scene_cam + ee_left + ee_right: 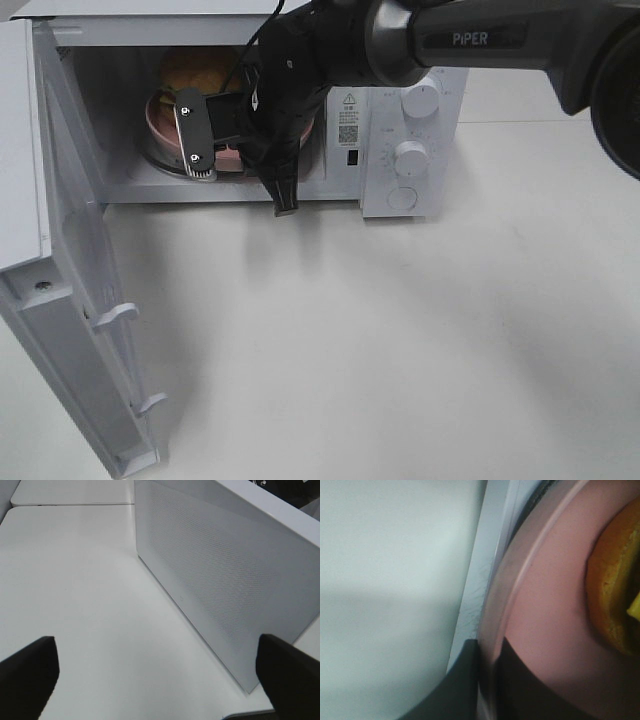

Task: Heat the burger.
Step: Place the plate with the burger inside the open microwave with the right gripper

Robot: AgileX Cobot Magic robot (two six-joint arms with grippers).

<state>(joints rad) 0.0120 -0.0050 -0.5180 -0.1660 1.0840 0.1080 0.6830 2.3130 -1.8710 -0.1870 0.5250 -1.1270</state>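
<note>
The right gripper [487,682] is clenched on the pink plate [545,610] rim; the burger [612,575] lies just beyond its fingertips, deeper inside the microwave [372,185].

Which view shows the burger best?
Exterior high: the burger sits on its pink plate inside the microwave, partly behind the right arm. Right wrist shows only its edge; left wrist shows none of it.

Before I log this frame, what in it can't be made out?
- burger: exterior high, right arm covers all but the bun top; right wrist, cut off by the frame edge.
- right end effector on the pink plate: right wrist, blurred, too close.
- left end effector: left wrist, only fingertips at the edge; absent from exterior high.
- microwave dial markings: exterior high, too small.
</note>
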